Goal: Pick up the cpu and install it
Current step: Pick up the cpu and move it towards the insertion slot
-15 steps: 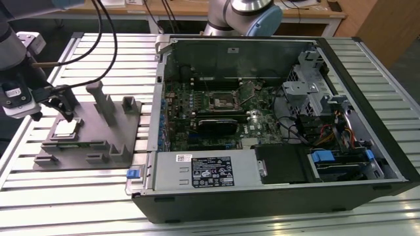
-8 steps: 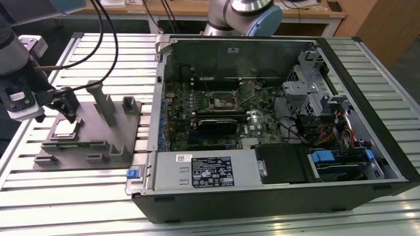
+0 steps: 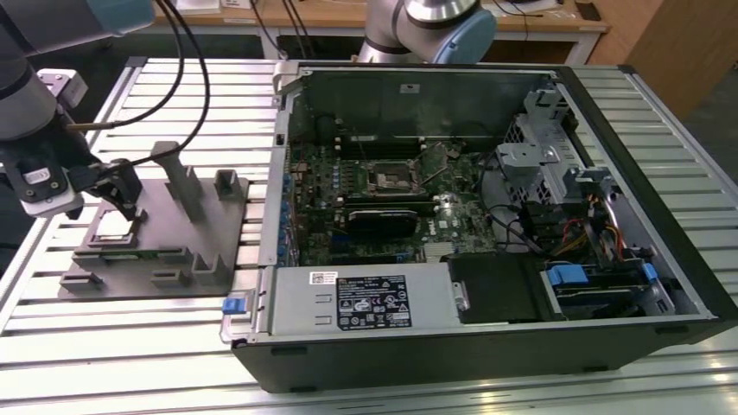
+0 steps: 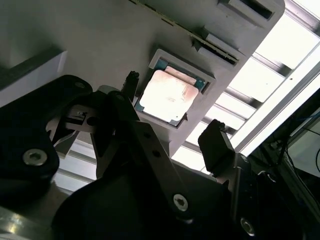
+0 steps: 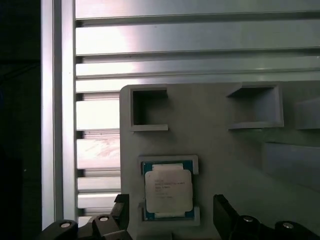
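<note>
The cpu [image 5: 168,190], a small square chip with a pale metal top, lies flat in a framed recess of the grey tray [image 5: 225,150]. Both wrist views show it, and in the second wrist view the cpu [image 4: 167,96] sits between my two black fingers. My gripper [image 5: 170,201] is open, one finger on each side of the recess, neither touching the chip. In the exterior view my gripper [image 3: 124,212] hangs low over the far-left part of the tray [image 3: 173,268]. The motherboard socket [image 3: 390,180] lies inside the open computer case [image 3: 485,216].
The tray carries several upright posts [image 3: 185,186] and empty pockets [image 5: 149,107]. It rests on a slatted aluminium table [image 3: 138,363]. Cables [image 3: 190,78] run along my arm. A second robot base [image 3: 427,26] stands behind the case.
</note>
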You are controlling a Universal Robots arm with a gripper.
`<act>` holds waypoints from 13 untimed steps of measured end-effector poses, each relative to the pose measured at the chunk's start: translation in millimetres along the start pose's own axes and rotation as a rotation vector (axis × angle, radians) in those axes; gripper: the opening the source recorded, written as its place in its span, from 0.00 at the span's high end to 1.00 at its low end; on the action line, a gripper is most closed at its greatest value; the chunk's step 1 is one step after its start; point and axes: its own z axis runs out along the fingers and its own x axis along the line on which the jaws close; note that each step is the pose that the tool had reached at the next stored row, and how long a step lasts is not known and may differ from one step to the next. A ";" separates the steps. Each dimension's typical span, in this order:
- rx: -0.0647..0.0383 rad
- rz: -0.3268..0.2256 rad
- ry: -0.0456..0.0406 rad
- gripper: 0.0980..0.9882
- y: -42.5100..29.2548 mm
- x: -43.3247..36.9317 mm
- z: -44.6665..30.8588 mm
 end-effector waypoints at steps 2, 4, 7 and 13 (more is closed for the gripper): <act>0.000 -0.008 0.0006 0.26 -0.2 0.0 2.5; 0.000 -0.008 0.0006 0.26 -0.4 0.0 5.9; 0.000 -0.009 0.0006 0.26 -0.6 -0.1 9.3; 0.000 -0.009 0.0005 0.26 -0.6 -0.2 14.1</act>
